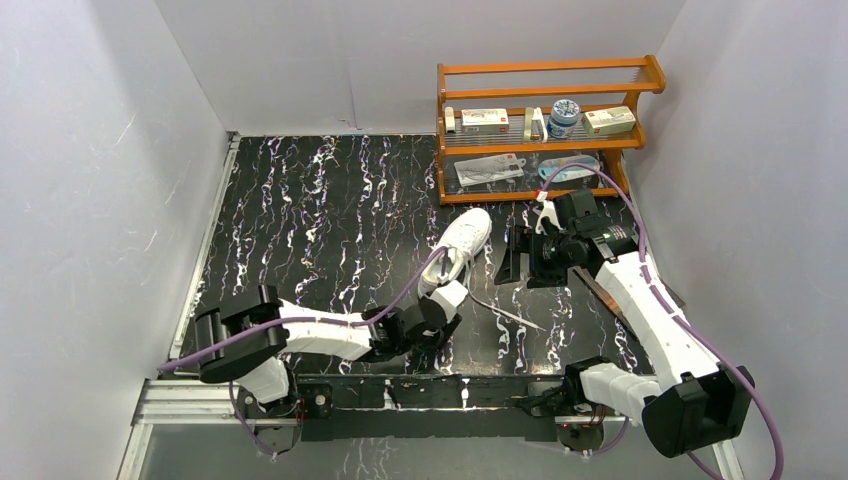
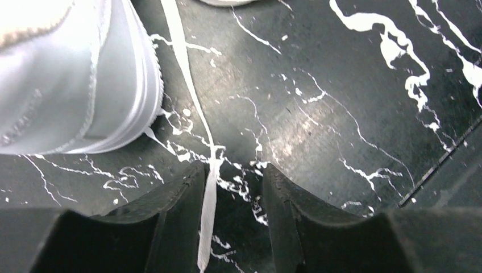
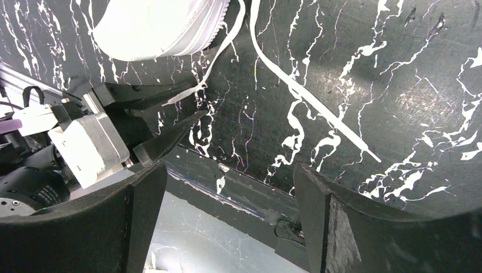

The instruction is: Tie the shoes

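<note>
- A white sneaker lies on the black marbled table, toe toward the wooden shelf and heel toward the arms. Both laces trail loose from it and no knot is started.
- The step in hand looks like the opening one, taking up the lace ends. The left gripper sits low at the table just beside the heel, and the near lace runs straight down between its fingers.
- Its jaws stand partly apart around that lace. The strand lies close against the left-hand finger, with bare table showing on the other side, so it is straddled but not yet pinched.
- The right gripper hangs to the shoe's right, well clear of the upper, with its jaws spread wide and nothing between them.
- The second lace lies flat on the table ahead of it, slanting away from the sneaker to a free tip, untouched.
- The next move probably calls for the left jaws to meet squarely on the flat, thin lace without nudging it sideways out of the gap. The right arm would then need to drop onto the other strand near its tip.
- A lace this thin lying flat on a hard top may slip under the fingertips rather than lift — the likeliest snag.
</note>
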`<state>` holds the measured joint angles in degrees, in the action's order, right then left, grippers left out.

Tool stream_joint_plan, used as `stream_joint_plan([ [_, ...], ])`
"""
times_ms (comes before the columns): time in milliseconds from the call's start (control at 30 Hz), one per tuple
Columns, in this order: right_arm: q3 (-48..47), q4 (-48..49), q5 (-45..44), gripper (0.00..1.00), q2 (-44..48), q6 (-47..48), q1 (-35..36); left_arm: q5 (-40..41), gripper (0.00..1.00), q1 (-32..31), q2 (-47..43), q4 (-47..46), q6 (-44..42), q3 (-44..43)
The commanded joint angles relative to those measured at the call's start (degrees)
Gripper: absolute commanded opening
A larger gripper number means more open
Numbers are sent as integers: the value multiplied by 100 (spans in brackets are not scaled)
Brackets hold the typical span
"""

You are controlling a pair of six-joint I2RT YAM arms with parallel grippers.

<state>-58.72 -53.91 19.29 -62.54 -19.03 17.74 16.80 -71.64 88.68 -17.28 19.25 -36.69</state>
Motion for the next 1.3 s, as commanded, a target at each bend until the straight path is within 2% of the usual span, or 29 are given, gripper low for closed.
stream_joint_plan([
  [0, -140, 14, 188, 90, 74, -159, 6, 648, 41, -34, 168, -739, -358, 10],
  [100, -151, -23, 201, 90, 77, -188, 2, 523, 34, -35, 449, -767, -328, 10],
  [167, -128, -40, 113, 90, 85, -183, 3, 727, 23, -43, 395, -745, -17, 191],
  [233, -25, -22, 59, 90, 42, -157, 6, 770, 9, -54, 168, -402, 74, 352],
  [267, 76, 7, 28, 90, -50, -106, 3, 772, 6, -94, -40, 89, 135, 218],
  [333, 80, -37, -450, 83, -620, 384, 45, 376, 5, -96, -949, 1228, 357, -275],
  [400, 167, 210, -904, 80, -1115, 684, 150, 202, 5, -96, -1585, 2249, 632, -881],
  [433, 193, 581, -998, 78, -1671, 716, 450, 171, 5, -96, -1936, 3202, 727, -1421],
  [567, 74, 770, -1230, 77, -2356, 755, 1029, 377, 4, -89, -2266, 3814, 812, -1947],
  [633, -10, 821, -1270, 78, -2648, 664, 1158, 561, 0, -88, -2377, 4052, 806, -2178],
  [800, -200, 1241, -706, 81, -2739, -191, 1041, 1084, 0, -77, -2419, 4777, 727, -2883],
  [933, -541, 1133, -294, 81, -2636, -592, 670, 811, 1, 38, -2405, 5057, 512, -3135],
  [1000, -474, 1399, 159, 80, -2501, -634, 747, 635, 19, 166, -2558, 4943, 551, -3030],
  [1100, 3, 1707, 162, 79, -2356, -1080, 1195, 445, 46, 389, -2828, 4771, 705, -2865],
  [1233, 389, 1630, -503, 69, -2354, -2150, 1915, -27, 61, 772, -2895, 4765, 700, -2855],
  [1267, 440, 1528, -695, 69, -2335, -2436, 2044, -109, 68, 814, -2888, 4781, 670, -2872],
])
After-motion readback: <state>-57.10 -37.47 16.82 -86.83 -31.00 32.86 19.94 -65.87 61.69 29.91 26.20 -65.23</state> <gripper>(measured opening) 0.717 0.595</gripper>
